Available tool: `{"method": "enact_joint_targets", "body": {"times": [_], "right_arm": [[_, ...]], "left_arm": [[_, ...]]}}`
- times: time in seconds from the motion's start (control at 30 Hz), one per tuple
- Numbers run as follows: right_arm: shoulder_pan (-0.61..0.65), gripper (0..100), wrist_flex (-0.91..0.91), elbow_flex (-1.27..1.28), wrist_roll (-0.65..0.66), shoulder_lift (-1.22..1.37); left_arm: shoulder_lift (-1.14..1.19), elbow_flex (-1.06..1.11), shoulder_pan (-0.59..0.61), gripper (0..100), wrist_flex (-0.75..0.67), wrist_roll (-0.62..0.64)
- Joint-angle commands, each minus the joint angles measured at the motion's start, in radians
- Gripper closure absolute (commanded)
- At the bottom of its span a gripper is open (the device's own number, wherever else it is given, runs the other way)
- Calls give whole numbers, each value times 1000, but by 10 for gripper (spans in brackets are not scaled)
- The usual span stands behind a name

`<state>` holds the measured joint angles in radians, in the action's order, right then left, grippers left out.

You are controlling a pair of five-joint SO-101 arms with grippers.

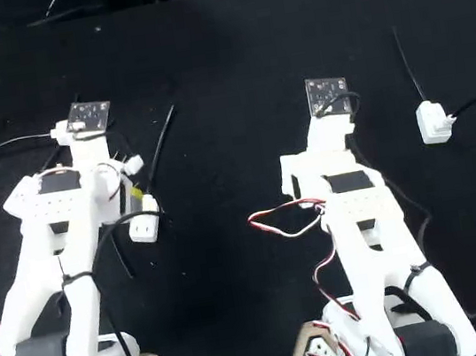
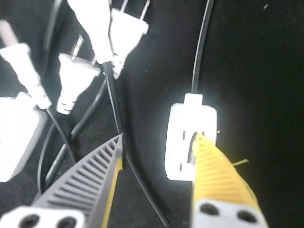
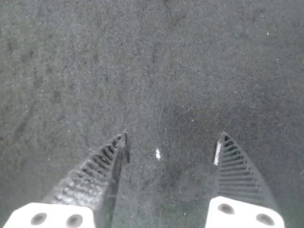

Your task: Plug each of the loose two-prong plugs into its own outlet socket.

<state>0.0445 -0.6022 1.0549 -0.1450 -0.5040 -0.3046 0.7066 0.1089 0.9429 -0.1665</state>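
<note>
White outlet socket [image 2: 183,121] lies left on the counter [image 1: 218,46] under one tip of the left arm's open jaws, black cable [image 2: 114,102] between them, so closing risks pinching cable, not the loose two-prong plugs [image 2: 76,78] just beyond, while the right arm's jaws gape over bare cloth.

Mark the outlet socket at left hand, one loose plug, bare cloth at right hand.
outlet socket [image 2: 179,149], left wrist view, white front face
loose plug [image 2: 126,33], left wrist view, white body
bare cloth [image 3: 174,137], right wrist view, midway between fingertips
</note>
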Motion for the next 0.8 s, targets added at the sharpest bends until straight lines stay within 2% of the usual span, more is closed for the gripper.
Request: {"method": "enact_joint_targets", "body": {"times": [0.0,0.17,0.33,0.43,0.77], "right_arm": [[-17,730,20,-42,-6,-35],[-17,730,20,-44,-6,-35],[-17,730,20,-44,-6,-35],[-17,730,20,-48,-6,-35],[-23,730,20,-50,0,-35]], "left_arm": [[8,5,59,769,-46,-12],[2,-24,140,769,-44,-12],[5,8,142,769,-44,-12],[2,51,79,769,-44,-6],[-6,137,-265,769,-48,0]]}}
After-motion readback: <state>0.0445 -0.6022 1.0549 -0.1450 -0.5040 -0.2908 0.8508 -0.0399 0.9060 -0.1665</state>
